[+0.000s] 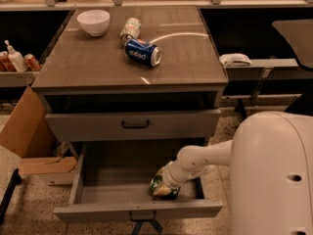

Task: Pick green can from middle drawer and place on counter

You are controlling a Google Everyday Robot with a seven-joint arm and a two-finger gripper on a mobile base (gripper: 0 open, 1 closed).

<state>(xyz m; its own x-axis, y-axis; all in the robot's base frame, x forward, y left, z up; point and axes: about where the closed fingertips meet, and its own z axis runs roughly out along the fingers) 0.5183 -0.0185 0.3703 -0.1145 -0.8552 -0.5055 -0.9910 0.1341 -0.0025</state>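
The green can (157, 185) lies in the open middle drawer (105, 180), near its front right part, shiny green with a bumpy body. My gripper (166, 184) reaches down into the drawer at the end of the white arm (205, 158) and sits right at the can, on its right side, partly covering it. The drawer's grey face panel (98, 212) is pulled out toward me. The counter (98, 62) is the wide grey-brown top above.
On the counter stand a white bowl (93, 21), a pale can (130, 29) and a blue can (142, 52) lying on its side. A closed drawer (134, 124) sits above the open one. A cardboard box (29, 136) stands at the left. My white body (274, 175) fills the lower right.
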